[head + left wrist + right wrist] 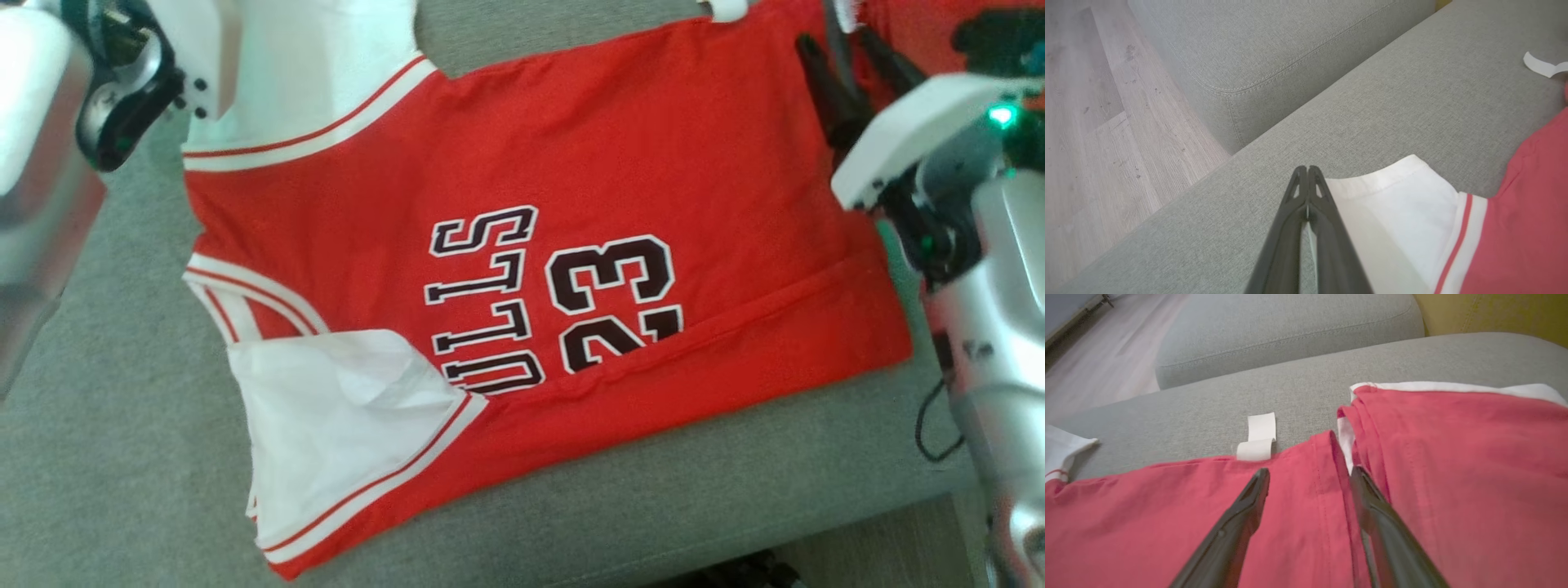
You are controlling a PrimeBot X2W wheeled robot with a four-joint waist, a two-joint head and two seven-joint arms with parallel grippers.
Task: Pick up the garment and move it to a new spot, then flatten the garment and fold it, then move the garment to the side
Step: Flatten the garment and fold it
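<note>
The jersey [522, 204] lay flat across the middle of the sofa seat [122, 425], front up. Its long axis ran along the seat's front edge, with the collar and white sleeves toward the seat's left end and the hem toward its right end, so the lettering [486, 298] read sideways with its tops to the left. The side nearest the seat's front edge was turned over the number in a narrow strip, which looked like a first lengthwise fold. The left gripper [1307, 169] was pinched shut on the edge of the far sleeve [1404, 196], a sliver of white showing between its fingers, probably to carry that shoulder across for the next fold. The right gripper [1310, 473] stood wide over the hem at the seat's right end, holding nothing, one finger on either side of a seam and seemingly lined up to nip the matching corner. A white tag [1257, 437] poked out from the jersey toward the seat's back. More red cloth [1453, 457] lay bunched just beside the hem; I couldn't tell whether it belonged to the same jersey.
</note>
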